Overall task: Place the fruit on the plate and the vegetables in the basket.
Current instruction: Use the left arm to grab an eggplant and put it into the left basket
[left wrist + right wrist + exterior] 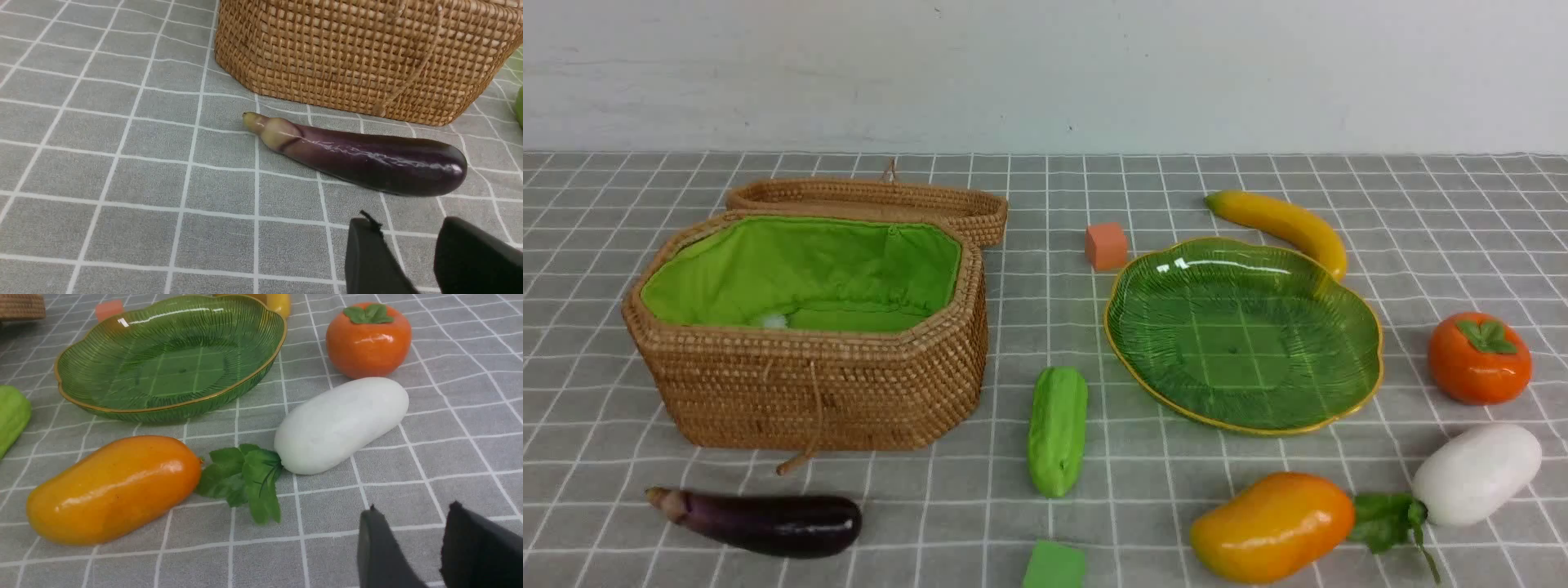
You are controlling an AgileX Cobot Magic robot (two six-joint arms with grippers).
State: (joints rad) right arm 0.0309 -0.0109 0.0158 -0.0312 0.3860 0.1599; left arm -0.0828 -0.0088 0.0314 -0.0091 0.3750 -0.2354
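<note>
The open basket (809, 384) stands at the left and the empty green plate (1241, 343) at the right. The eggplant (768, 523) lies in front of the basket, and the green gourd (1058, 429) lies between basket and plate. The banana (1282, 224) lies behind the plate, the persimmon (1478, 359) to its right. The mango (1270, 527) and the white radish (1474, 474) lie in front of it. My left gripper (404, 224) is open and empty, near the eggplant (367, 159). My right gripper (412, 510) is open and empty, near the radish (341, 424). Neither gripper shows in the front view.
An orange cube (1106, 246) sits behind the plate's left edge. A green cube (1054, 566) sits at the front edge, below the gourd. The basket's lid (866, 200) lies open behind it. A grey checked cloth covers the table, and a white wall stands behind.
</note>
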